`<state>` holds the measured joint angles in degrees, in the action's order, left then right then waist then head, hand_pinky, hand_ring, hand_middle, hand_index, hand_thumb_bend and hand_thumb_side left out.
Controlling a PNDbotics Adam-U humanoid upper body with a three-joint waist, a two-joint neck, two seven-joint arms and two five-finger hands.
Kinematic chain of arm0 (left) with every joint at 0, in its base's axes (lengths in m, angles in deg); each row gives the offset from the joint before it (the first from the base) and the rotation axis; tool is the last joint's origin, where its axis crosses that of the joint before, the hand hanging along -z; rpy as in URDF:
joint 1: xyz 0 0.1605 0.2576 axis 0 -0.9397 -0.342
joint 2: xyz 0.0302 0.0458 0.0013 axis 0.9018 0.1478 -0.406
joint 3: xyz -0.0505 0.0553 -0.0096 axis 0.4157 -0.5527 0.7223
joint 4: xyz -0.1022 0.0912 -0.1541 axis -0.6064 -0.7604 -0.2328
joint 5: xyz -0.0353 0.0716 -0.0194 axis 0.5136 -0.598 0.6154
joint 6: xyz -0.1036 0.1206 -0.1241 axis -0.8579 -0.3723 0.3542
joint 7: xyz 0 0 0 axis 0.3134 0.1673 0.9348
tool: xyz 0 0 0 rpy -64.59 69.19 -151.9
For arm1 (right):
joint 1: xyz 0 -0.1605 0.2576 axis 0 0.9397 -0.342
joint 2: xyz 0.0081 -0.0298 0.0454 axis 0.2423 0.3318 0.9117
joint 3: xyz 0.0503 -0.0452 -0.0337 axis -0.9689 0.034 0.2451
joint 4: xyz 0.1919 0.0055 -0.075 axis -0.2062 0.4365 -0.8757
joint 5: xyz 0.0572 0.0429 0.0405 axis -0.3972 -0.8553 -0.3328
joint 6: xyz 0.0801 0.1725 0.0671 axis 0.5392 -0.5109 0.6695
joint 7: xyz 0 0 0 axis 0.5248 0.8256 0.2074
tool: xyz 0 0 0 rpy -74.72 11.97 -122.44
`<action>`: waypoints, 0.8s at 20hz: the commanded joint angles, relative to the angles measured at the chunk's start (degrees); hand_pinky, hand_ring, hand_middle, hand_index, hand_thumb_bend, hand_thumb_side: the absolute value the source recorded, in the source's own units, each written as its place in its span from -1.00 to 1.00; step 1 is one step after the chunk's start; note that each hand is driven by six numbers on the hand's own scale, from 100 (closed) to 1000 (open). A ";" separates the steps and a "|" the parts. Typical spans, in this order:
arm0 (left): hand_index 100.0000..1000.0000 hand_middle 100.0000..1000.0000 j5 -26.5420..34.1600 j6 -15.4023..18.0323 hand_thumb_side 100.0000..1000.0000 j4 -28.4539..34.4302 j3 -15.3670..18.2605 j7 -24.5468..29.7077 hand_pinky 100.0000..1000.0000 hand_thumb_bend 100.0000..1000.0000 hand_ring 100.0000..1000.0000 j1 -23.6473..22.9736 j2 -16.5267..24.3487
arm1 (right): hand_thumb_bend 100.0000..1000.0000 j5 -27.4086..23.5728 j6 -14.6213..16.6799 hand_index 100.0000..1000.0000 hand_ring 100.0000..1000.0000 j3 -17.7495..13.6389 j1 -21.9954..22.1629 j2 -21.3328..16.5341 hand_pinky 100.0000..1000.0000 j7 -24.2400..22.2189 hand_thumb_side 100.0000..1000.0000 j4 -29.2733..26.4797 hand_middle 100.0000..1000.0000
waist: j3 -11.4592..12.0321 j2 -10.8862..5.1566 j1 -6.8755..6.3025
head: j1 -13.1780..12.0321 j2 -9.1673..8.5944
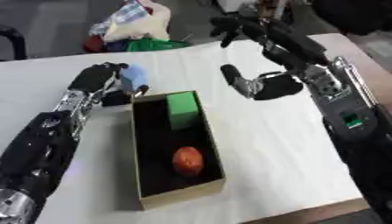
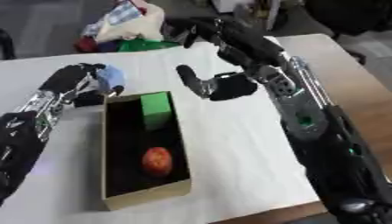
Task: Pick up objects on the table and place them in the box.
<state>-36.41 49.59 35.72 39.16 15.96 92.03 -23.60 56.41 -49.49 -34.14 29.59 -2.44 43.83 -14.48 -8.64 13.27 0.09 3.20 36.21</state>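
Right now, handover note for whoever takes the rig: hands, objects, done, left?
Left hand: shut on a light blue object, held just past the far-left corner of the box, not yet over it.
Right hand: holds nothing, fingers relaxed, above the table right of the box.
Done: green block at the box's far end and a red-orange round fruit near the middle are in.
Left: drop the blue object in. No other loose objects show on the cloth; the pile beyond the far edge looks off the table.
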 commanded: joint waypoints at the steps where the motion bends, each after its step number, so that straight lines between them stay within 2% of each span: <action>1: 0.83 0.11 -0.10 0.06 1.00 0.90 -0.21 -0.02 0.26 -0.34 0.06 0.80 1.33 | -1.00 -0.14 0.10 1.00 0.30 -0.77 -1.03 -1.15 0.57 0.20 0.28 -0.23 0.53 | -0.19 -0.89 0.13 | 0.19 0.00; 5: 0.75 -0.04 0.69 0.35 0.76 0.75 -0.12 -0.57 0.20 -0.62 -0.05 0.61 1.33 | -1.00 -0.15 0.11 1.00 0.30 -0.85 -0.96 -1.16 0.57 0.29 0.28 -0.18 0.53 | -0.24 -0.92 0.19 | 0.32 0.05; 7: 0.68 -0.14 1.48 0.61 0.51 1.04 -0.04 -1.60 0.16 -0.80 -0.11 0.59 1.37 | -1.00 -0.14 0.10 1.00 0.30 -0.91 -0.91 -1.14 0.57 0.34 0.28 -0.16 0.53 | -0.32 -0.98 0.19 | 0.37 0.14; 9: 0.64 -0.19 2.48 0.79 0.39 1.39 0.07 -3.00 0.14 -0.88 -0.15 0.58 1.44 | -1.00 -0.12 0.11 1.00 0.30 -0.94 -0.85 -1.12 0.57 0.36 0.28 -0.12 0.53 | -0.41 -1.09 0.19 | 0.42 0.18; 10: 0.60 -0.25 3.04 0.89 0.22 1.52 0.11 -3.70 0.11 -0.97 -0.19 0.57 1.48 | -1.00 -0.11 0.12 1.00 0.30 -0.94 -0.82 -1.11 0.57 0.36 0.28 -0.10 0.53 | -0.42 -1.17 0.19 | 0.44 0.17; 16: 0.54 -0.37 5.90 1.78 -0.15 1.86 -0.14 -7.02 0.06 -1.00 -0.28 0.43 1.68 | -1.00 0.02 0.13 1.00 0.30 -0.96 -0.65 -1.03 0.57 0.37 0.27 0.03 0.54 | -0.34 -1.78 0.28 | 0.56 0.22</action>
<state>-31.23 51.18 36.39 39.17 9.74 91.45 -23.34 56.41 -49.36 -34.48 29.66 -2.44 43.98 -14.19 -8.97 12.91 0.18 3.68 36.23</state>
